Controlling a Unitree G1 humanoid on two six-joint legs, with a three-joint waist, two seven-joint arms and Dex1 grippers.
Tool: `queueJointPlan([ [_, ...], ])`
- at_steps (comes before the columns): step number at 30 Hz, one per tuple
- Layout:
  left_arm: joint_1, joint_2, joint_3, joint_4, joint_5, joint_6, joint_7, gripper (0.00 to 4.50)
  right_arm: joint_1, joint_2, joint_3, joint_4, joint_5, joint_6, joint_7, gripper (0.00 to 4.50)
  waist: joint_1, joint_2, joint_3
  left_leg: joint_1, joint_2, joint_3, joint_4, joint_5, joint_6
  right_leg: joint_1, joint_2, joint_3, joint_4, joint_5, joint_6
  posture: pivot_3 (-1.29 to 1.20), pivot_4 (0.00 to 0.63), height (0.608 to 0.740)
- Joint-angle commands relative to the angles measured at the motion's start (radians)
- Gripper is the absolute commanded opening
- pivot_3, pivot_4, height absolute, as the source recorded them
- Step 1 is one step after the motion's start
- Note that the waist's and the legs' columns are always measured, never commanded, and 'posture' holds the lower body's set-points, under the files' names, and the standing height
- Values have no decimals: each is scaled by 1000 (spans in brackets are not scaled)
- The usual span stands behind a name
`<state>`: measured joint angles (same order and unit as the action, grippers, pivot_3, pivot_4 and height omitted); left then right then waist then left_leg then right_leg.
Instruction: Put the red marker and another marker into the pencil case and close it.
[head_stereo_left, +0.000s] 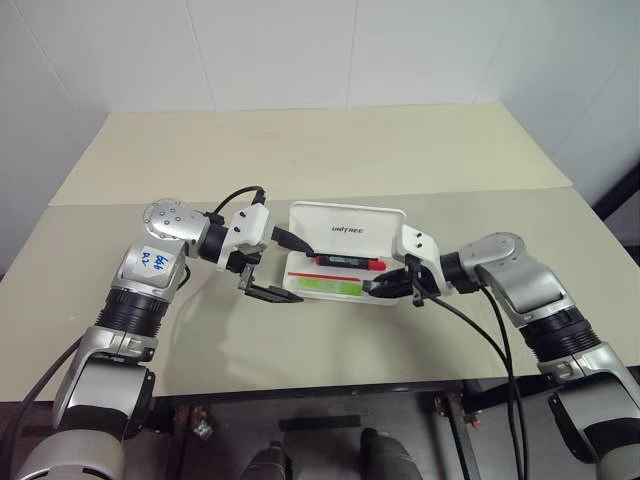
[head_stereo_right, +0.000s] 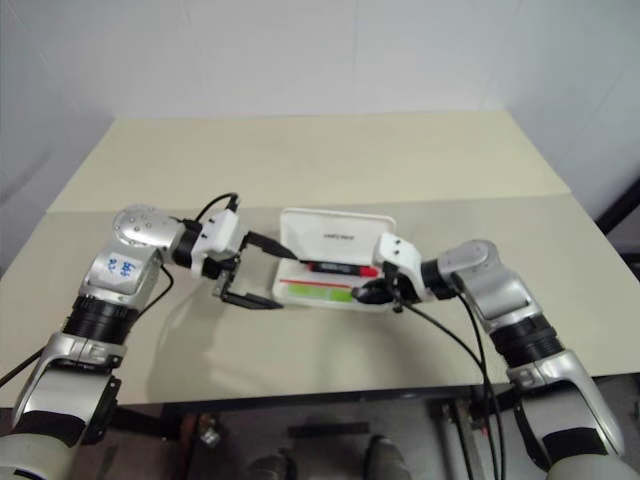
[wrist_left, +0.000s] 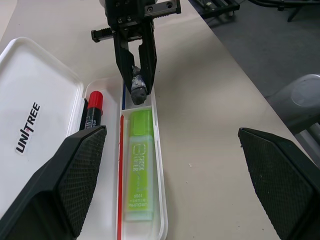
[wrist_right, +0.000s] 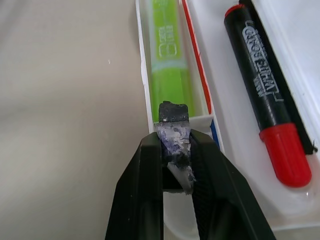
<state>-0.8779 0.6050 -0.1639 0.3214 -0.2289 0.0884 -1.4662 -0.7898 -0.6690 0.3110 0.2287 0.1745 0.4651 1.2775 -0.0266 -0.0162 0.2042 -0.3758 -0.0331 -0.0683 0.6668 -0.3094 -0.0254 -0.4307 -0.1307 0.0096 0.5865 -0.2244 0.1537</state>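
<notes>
The white pencil case (head_stereo_left: 347, 228) lies open mid-table, lid leaning back with its logo showing. Inside, the red marker (head_stereo_left: 350, 261) rests in the rear trough and the other marker, light green (head_stereo_left: 327, 285), in the front trough. My right gripper (head_stereo_left: 383, 287) is at the case's right end, shut on a small grey cylinder (wrist_right: 173, 135) just above the end of the green marker's (wrist_right: 167, 55) trough, beside the red cap (wrist_right: 282, 150). My left gripper (head_stereo_left: 285, 268) stands open at the case's left end, one finger on each side of it, holding nothing.
The beige table (head_stereo_left: 300, 160) runs well beyond the case on all sides, with a seam across it behind the lid. Its front edge (head_stereo_left: 300, 385) lies close below my arms. Black cables (head_stereo_left: 490, 340) hang from the right wrist.
</notes>
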Motion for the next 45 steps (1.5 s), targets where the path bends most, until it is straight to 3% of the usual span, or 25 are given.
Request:
queueJointPlan([
  [1,-2,17,19,-36,-10,-1,5,4500,-16,-10,-11,14,-15,-33,20,1754,0,0,0,0,0,0,0,0,0,0,0,0,0,0,0,0,150,740],
  [9,-14,15,18,-22,-8,-10,5,4500,-34,-6,-61,-9,10,-50,27,4470,-1,0,0,0,0,0,0,0,0,0,0,0,1,0,0,0,150,740],
  [17,-15,15,27,-11,-13,-16,9,4500,62,-42,-177,-196,118,-10,18,4470,1,0,0,0,0,0,-1,0,0,0,0,0,0,0,0,0,150,740],
  [28,1,38,141,-26,-100,107,75,4500,232,-120,-496,-397,311,83,-122,4470,2,0,0,1,0,-1,0,-2,4,0,0,0,1,0,0,0,150,740],
  [32,16,46,174,-23,-124,135,88,3549,264,-149,-555,-423,353,97,-141,4500,2,0,0,1,0,-1,0,-2,4,0,0,0,1,0,0,0,150,740],
  [42,21,50,195,25,-120,117,89,149,274,-175,-540,-432,367,75,-144,4500,2,0,0,1,0,0,0,-2,4,1,0,0,1,0,0,0,150,740],
  [45,21,44,200,47,-102,101,129,68,267,-176,-534,-425,365,71,-147,4500,2,0,0,1,0,0,0,-2,4,1,0,0,1,0,0,0,150,740],
])
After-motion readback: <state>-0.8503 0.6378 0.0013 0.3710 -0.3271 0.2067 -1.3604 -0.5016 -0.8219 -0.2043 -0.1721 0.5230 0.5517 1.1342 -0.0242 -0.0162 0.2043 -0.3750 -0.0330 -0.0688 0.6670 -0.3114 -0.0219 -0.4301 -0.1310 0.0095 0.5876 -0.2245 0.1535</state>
